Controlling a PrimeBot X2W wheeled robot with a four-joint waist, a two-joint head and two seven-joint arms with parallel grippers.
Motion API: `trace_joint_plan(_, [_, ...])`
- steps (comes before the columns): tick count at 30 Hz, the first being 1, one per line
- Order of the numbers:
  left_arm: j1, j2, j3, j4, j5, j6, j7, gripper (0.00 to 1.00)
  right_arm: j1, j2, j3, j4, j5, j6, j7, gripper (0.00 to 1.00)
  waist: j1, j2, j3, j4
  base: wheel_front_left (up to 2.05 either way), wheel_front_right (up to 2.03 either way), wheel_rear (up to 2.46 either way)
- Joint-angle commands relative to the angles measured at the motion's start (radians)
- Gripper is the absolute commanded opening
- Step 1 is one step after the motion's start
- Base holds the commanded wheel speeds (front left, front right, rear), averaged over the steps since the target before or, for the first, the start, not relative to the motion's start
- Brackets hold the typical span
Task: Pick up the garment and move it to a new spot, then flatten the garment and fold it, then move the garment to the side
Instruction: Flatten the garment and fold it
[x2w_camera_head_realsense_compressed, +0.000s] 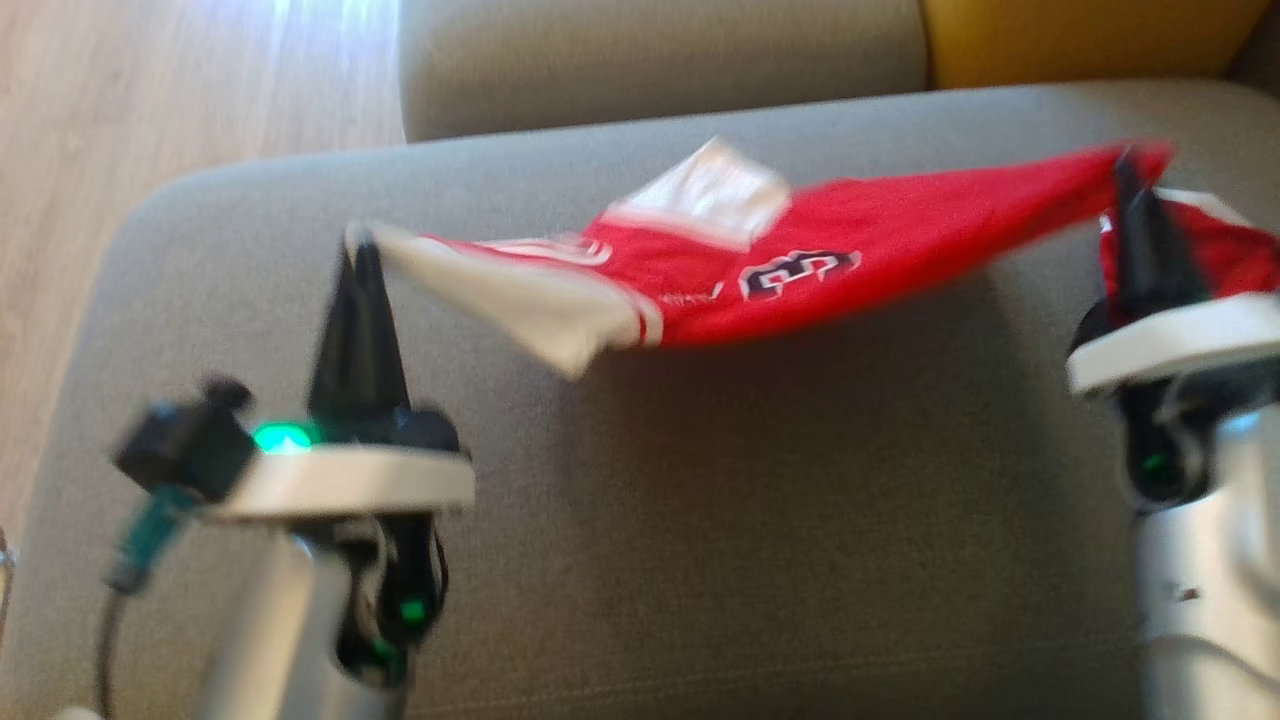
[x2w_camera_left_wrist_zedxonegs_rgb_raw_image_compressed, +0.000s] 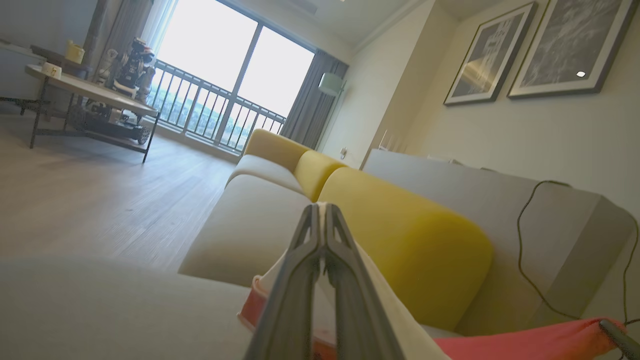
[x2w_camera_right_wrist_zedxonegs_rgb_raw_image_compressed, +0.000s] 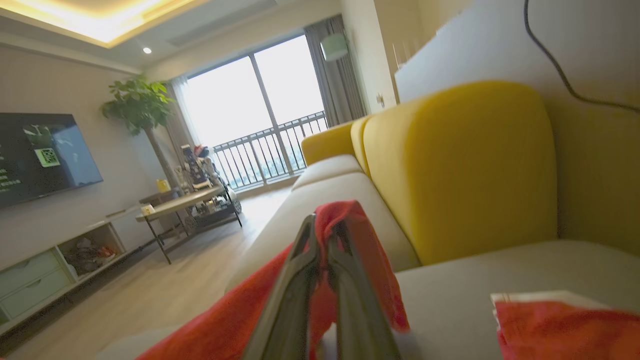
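The garment (x2w_camera_head_realsense_compressed: 840, 265) is a red jersey with white sleeves and a dark number print. It hangs stretched in the air above the grey sofa seat (x2w_camera_head_realsense_compressed: 700, 520) between my two grippers. My left gripper (x2w_camera_head_realsense_compressed: 358, 245) is shut on a white sleeve end at the left. My right gripper (x2w_camera_head_realsense_compressed: 1128, 170) is shut on a red edge at the right, with more red cloth draped behind it. In the left wrist view the fingers (x2w_camera_left_wrist_zedxonegs_rgb_raw_image_compressed: 322, 220) pinch white fabric (x2w_camera_left_wrist_zedxonegs_rgb_raw_image_compressed: 380, 295). In the right wrist view the fingers (x2w_camera_right_wrist_zedxonegs_rgb_raw_image_compressed: 320, 235) pinch red fabric (x2w_camera_right_wrist_zedxonegs_rgb_raw_image_compressed: 360, 240).
The yellow back cushion (x2w_camera_head_realsense_compressed: 1080, 40) sits behind the seat, and another grey seat cushion (x2w_camera_head_realsense_compressed: 650, 60) lies beyond it, left of the yellow one. Wooden floor (x2w_camera_head_realsense_compressed: 150, 110) lies left of the sofa. A coffee table (x2w_camera_left_wrist_zedxonegs_rgb_raw_image_compressed: 90, 95) and a black cable (x2w_camera_left_wrist_zedxonegs_rgb_raw_image_compressed: 530, 240) are in view.
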Motion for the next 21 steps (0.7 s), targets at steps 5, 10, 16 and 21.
trace_joint_plan(5, [-0.184, 0.003, 0.048, -0.189, -0.118, 0.050, -0.006, 0.00, -0.035, 0.000, 0.003, -0.361, 0.047, 0.000, 0.101, 0.00, 0.0000, 0.0000, -0.050, -0.004, 0.00, 0.00, 0.00])
trace_joint_plan(10, [-0.290, 0.003, 0.001, -0.272, -0.269, 0.106, 0.012, 0.00, -0.027, 0.000, 0.011, -0.492, 0.148, 0.000, 0.222, 0.00, 0.0000, 0.0000, -0.062, 0.000, 0.00, 0.00, 0.00])
trace_joint_plan(16, [-0.458, 0.011, 0.006, -0.226, -0.311, 0.175, 0.089, 0.00, -0.102, 0.000, -0.001, -0.484, 0.138, 0.000, 0.295, 0.00, 0.0000, 0.0000, -0.010, 0.000, 0.00, 0.00, 0.00])
trace_joint_plan(21, [-0.694, 0.033, 0.054, -0.067, -0.343, 0.190, 0.183, 0.00, -0.328, 0.000, -0.019, -0.300, 0.144, 0.000, 0.356, 0.00, 0.0000, 0.0000, 0.147, -0.017, 0.00, 0.00, 0.00])
